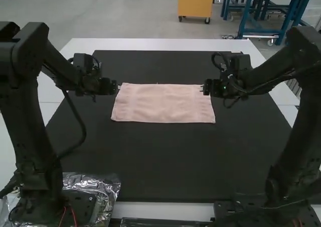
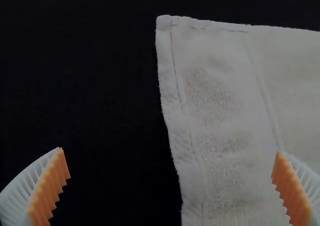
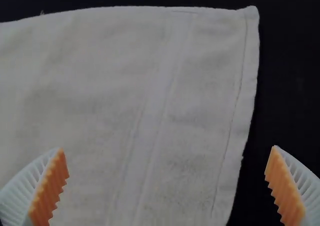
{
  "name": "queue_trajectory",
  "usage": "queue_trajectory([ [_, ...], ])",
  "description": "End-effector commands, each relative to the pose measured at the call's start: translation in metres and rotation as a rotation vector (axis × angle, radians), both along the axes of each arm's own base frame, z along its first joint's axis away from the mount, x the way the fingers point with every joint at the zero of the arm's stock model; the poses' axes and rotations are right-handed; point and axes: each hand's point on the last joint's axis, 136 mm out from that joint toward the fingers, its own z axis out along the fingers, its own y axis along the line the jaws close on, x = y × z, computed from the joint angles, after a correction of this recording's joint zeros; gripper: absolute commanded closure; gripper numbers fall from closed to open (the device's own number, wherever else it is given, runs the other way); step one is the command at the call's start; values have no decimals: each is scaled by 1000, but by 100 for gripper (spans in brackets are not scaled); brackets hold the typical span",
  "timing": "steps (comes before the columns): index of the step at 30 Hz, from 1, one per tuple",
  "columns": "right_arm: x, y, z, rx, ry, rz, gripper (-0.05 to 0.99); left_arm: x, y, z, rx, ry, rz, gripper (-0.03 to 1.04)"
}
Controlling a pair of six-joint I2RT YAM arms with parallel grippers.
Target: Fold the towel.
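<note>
Pale pink rectangular cloth towel [image 1: 163, 104] is on the matte black mat [image 1: 160, 156], between the two arms, long side running left-right. Lies spread and flat, edges fairly straight. Can't tell from here if it's one layer or already doubled.

Left gripper [image 1: 119, 87], white ribbed fingers with orange pads [image 2: 49, 188], is at the far left corner, spread wide, nothing in it. Right gripper [image 1: 202, 88], same build, is at the far right corner, also wide and empty. Side hems run between the fingers on both.

Step in hand, my read: pinch both far corners, bring that edge to the near one. Go low before closing, tips just touching the mat, or they skim the cloth. If it's doubled, take every layer. Close both together, check grip, then lift evenly. Keep light tension across the edge; too much pulls a corner out, too little lets the middle sag and wrinkle. Lay down square, release gently.
</note>
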Motion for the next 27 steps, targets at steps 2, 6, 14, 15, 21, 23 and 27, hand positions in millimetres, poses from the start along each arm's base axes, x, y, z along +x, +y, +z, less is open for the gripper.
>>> queue_trajectory([
  [2,21,4,-6,-14,-14,-7,3,18,-5,-3,55,-20,-35,6],
  [6,31,4,-22,-32,-8,1,3,26,-9,-13,69,-13,-53,6],
  [14,51,0,-46,-52,0,1,3,43,-7,-30,81,-1,-44,6],
  [15,53,0,-49,-57,3,2,3,44,-6,-33,81,4,-43,6],
  [21,66,0,-60,-64,6,5,3,53,-5,-43,88,11,-36,6],
  [23,69,0,-63,-70,4,2,3,54,-5,-49,89,21,-35,6],
  [27,78,-5,-67,-112,-10,-12,3,57,-7,-56,99,29,-45,6],
])
